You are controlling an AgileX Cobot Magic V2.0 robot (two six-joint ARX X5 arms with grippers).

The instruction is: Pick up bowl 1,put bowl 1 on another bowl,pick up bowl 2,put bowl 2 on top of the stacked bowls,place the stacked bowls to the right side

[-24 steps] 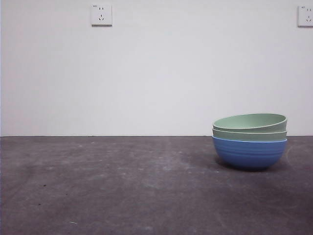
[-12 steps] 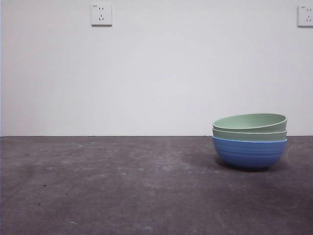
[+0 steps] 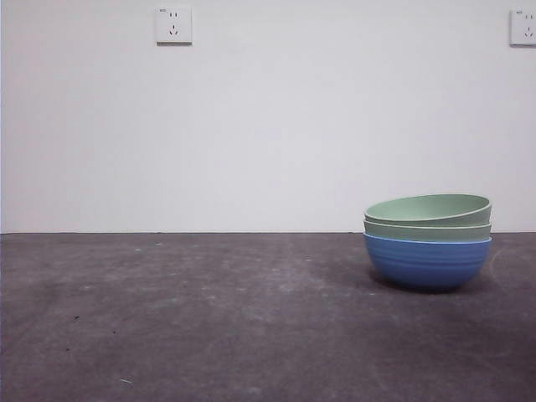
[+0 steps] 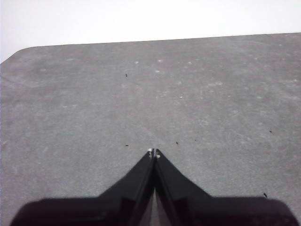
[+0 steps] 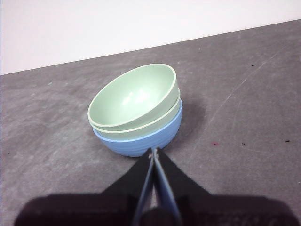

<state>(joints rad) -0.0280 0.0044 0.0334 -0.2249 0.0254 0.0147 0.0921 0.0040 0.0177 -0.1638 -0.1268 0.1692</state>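
The stacked bowls stand on the right side of the table: a blue ridged bowl (image 3: pixel 427 262) at the bottom with two pale green bowls (image 3: pixel 428 209) nested in it, the top one slightly tilted. In the right wrist view the stack shows as green bowls (image 5: pixel 133 96) over the blue bowl (image 5: pixel 141 139), just beyond my right gripper (image 5: pixel 154 151), which is shut and holds nothing. My left gripper (image 4: pixel 154 152) is shut over bare table, with no bowl in its view. Neither arm shows in the front view.
The dark grey table (image 3: pixel 209 318) runs back to a white wall with two sockets (image 3: pixel 173 25). The table's rounded far corner (image 4: pixel 19 52) shows in the left wrist view.
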